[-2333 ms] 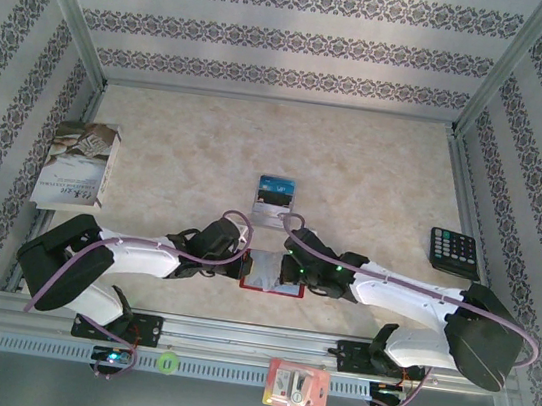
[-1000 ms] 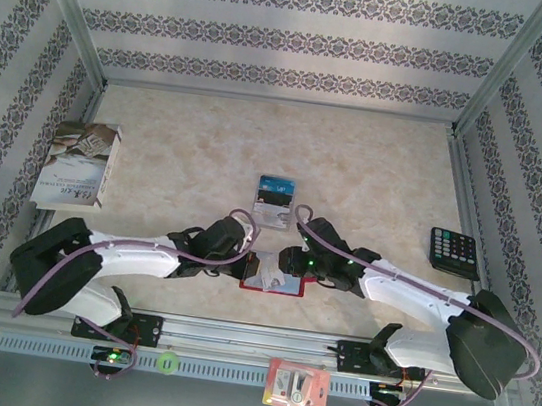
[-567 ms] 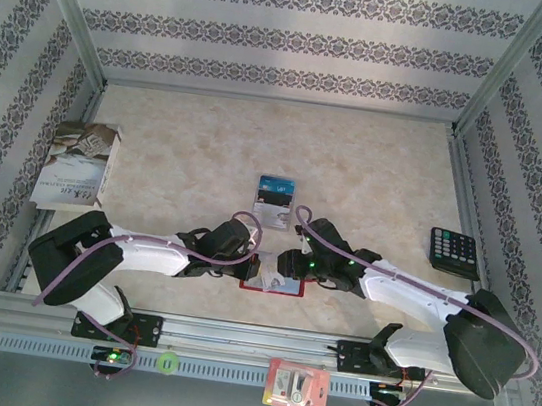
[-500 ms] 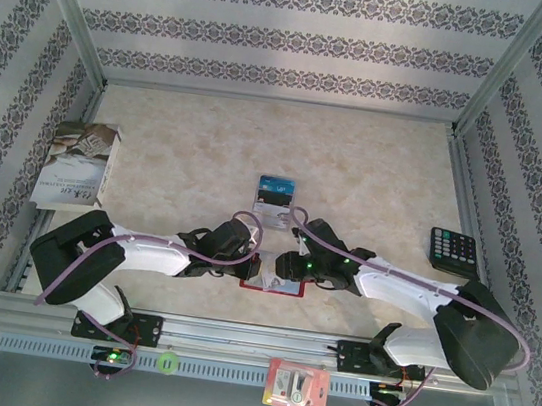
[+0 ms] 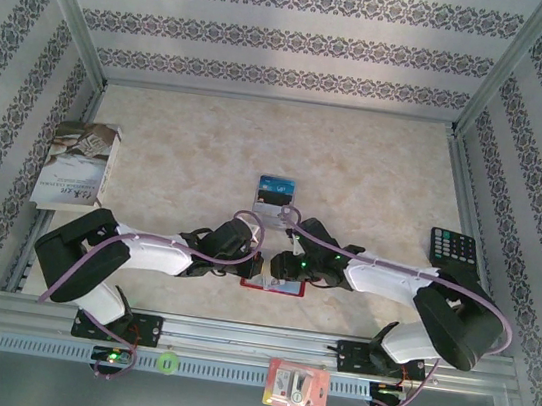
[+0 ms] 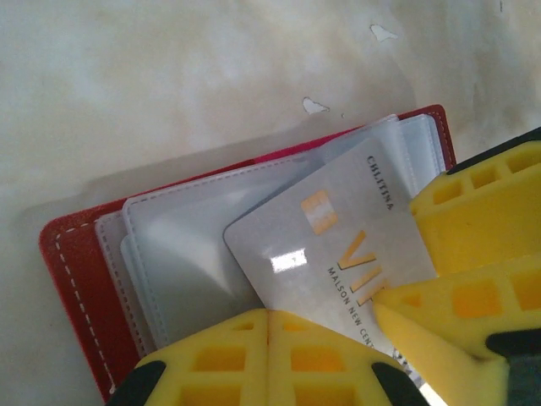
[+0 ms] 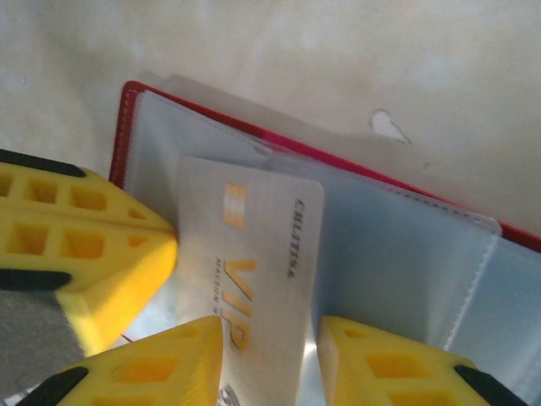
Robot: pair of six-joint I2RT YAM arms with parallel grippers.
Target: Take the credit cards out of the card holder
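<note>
The red card holder [image 5: 285, 289] lies open at the table's near middle, its clear pockets [image 6: 186, 254] up. A silver VIP credit card [image 6: 321, 254] sticks out of a pocket at a slant. My left gripper [image 6: 268, 326] is shut, its tips pinching that card. My right gripper [image 7: 270, 338] is open and straddles the silver card [image 7: 262, 245]; one finger overlaps its edge, the other stands just off it. Both grippers [image 5: 254, 264] [image 5: 278, 265] meet over the holder. A blue-faced card [image 5: 276, 191] and a grey card [image 5: 268, 215] lie just beyond.
A book [image 5: 79, 164] lies at the left edge and a black calculator [image 5: 453, 249] at the right. A red-and-white blister pack [image 5: 297, 386] and a green ring [image 5: 166, 361] sit on the front rail. Patterned walls enclose three sides.
The left gripper has moved right and the right gripper left, meeting over the holder. The silver card, earlier tipped up and plain from above, is now mostly covered.
</note>
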